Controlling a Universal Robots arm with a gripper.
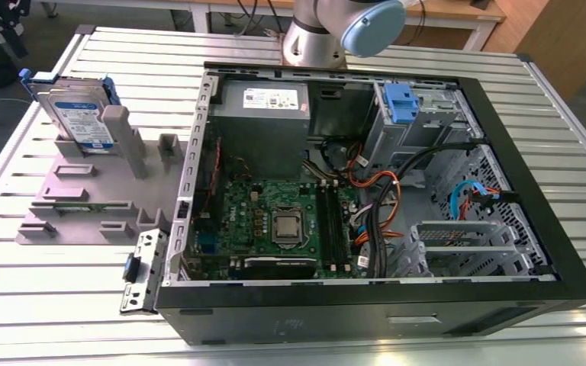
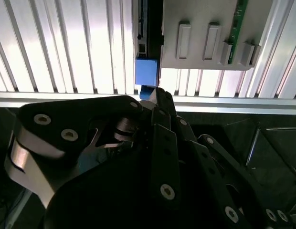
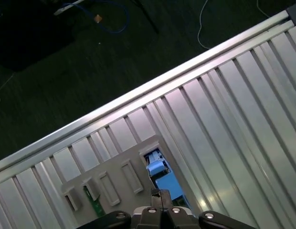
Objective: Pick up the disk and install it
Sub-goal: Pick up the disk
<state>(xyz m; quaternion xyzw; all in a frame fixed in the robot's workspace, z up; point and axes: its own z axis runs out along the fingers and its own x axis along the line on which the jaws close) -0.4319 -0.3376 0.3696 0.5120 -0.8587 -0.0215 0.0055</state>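
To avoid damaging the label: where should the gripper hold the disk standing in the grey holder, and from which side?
Probably the upper edge of the disk, across its blue frame, coming from above. It stands upright on edge in the grey holder, which blocks its lower part; the top is free.

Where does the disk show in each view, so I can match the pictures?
Exterior view: disk stands upright on the grey fixture, at the exterior view's left.
Second wrist view: disk edge-on, blue frame against the grey fixture.
First wrist view: disk beside the grey fixture.
Shared landmark: the grey fixture.
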